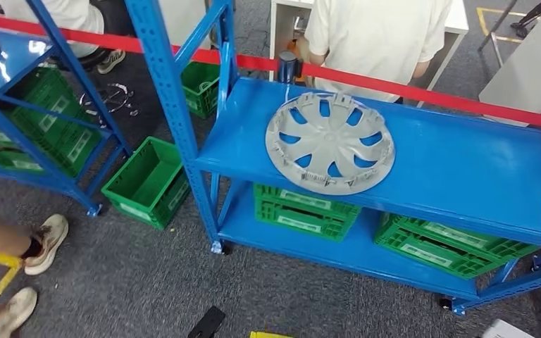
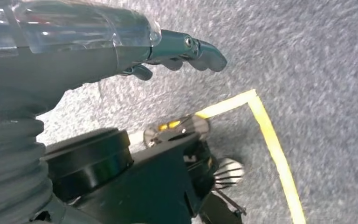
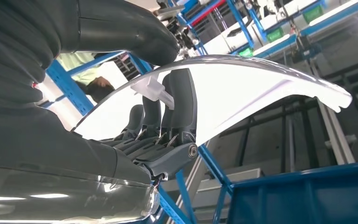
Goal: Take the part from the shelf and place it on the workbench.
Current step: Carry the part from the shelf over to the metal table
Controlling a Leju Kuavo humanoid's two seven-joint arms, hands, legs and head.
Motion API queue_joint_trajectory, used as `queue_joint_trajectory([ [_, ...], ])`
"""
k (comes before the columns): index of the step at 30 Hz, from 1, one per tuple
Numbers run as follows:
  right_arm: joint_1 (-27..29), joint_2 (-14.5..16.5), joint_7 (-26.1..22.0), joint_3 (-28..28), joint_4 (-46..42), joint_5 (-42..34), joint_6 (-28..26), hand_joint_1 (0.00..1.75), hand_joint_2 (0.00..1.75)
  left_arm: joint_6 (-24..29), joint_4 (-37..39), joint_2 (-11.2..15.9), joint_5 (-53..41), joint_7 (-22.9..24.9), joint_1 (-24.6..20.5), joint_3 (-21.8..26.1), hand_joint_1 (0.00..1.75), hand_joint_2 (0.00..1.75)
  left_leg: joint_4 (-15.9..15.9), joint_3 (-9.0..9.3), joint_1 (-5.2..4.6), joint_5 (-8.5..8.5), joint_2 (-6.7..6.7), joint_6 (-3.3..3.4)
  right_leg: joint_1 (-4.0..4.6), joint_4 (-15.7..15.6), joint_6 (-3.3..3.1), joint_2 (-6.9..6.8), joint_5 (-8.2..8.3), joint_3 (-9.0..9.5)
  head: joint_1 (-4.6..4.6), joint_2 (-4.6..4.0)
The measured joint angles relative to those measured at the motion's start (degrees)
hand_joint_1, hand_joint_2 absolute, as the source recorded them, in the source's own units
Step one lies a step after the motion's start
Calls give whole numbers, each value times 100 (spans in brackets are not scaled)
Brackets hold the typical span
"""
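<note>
- Part: a grey hubcap (image 1: 330,143) lies flat on the top board of the blue shelf (image 1: 465,169), toward that board's left half, inner face and rim clips up. Round, so no long axis to line up with; spokes with open slots between them.
- A second part (image 3: 242,88), a pale curved shell with a smooth glossy face, sits in the right hand (image 3: 165,126). Judged to be another cover of the same kind; its white edge shows at the right border of the head view.
- Right hand: thumb over the outer face, dark fingers (image 3: 182,105) pressed against the inner face, pinching the shell at its rim. It is raised beside the shelf frame.
- Left hand (image 2: 177,51): hangs low over grey carpet by a yellow floor line, fingers loosely curled, holding nothing, well apart from the shelf.
- Key relation: the hubcap on the shelf lies ahead and left of the loaded right hand. Judgement: the held part must still go to the worktop, which no view shows.
- Surroundings: green crates (image 1: 303,208) on the lower board, a red tape (image 1: 423,91) behind the shelf, a person (image 1: 377,35) beyond it.
</note>
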Motion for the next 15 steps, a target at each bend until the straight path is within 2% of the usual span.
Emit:
queue_joint_trajectory([
  [1,10,-3,0,0,0,0,-1,175,175,0,0,2,0,-1,0,0,0,175,4,-93,-9,74,-3,10,-5,379,10,3,-226,-57,6,0],
  [2,20,-4,0,1,0,-1,-1,175,175,0,0,4,0,0,3,0,0,175,9,-187,-22,147,-5,16,-7,666,7,6,-312,-67,8,0],
  [3,29,-4,1,1,0,-1,-2,175,175,0,0,7,0,0,6,0,0,175,14,-278,-37,214,-6,18,-7,778,-9,8,-255,-2,8,0],
  [4,36,-4,1,0,0,0,-4,175,175,0,0,9,0,1,7,0,0,175,18,-362,-53,279,-6,17,-4,692,-38,11,-107,151,7,0],
  [5,40,-5,2,0,0,1,-9,175,175,0,0,9,0,1,7,0,0,175,19,-437,-69,342,-8,14,7,402,-80,16,58,401,4,0],
  [6,40,-8,3,-1,-3,2,-16,175,175,0,-1,7,0,2,5,0,0,175,22,-492,-80,399,-10,6,30,-40,-140,25,147,734,2,0],
  [7,38,-13,4,-3,-9,3,-26,175,175,0,-2,6,0,3,4,0,0,175,25,-532,-91,453,-10,-9,51,-534,-198,31,150,1072,1,0],
  [8,35,-19,4,-4,-16,5,-36,175,175,0,-3,4,0,4,3,0,0,175,23,-558,-93,508,-8,-30,77,-926,-236,39,111,1326,-2,0],
  [9,31,-25,4,-5,-25,8,-46,175,175,0,-3,5,0,9,2,0,0,175,19,-575,-87,561,-2,-59,99,-1173,-264,45,63,1471,0,0],
  [11,26,-30,5,-5,-33,10,-58,175,175,-3,-2,12,1,20,5,0,0,175,12,-605,-66,637,8,-123,112,-1290,-286,39,121,1469,6,0],
  [12,21,-30,5,-4,-33,9,-60,175,175,-4,-2,16,2,26,8,0,0,175,55,-639,-58,566,12,-156,108,-1308,-311,27,190,1422,14,0],
  [13,16,-29,7,-4,-33,9,-60,175,175,-6,-2,18,3,30,10,0,0,175,187,-699,-50,383,15,-187,99,-1326,-335,13,269,1358,14,0],
  [15,6,-27,8,-2,-33,8,-60,175,175,-7,-2,22,6,35,9,0,0,175,774,-897,-27,-224,19,-249,88,-1325,-366,-2,422,1171,8,0],
])
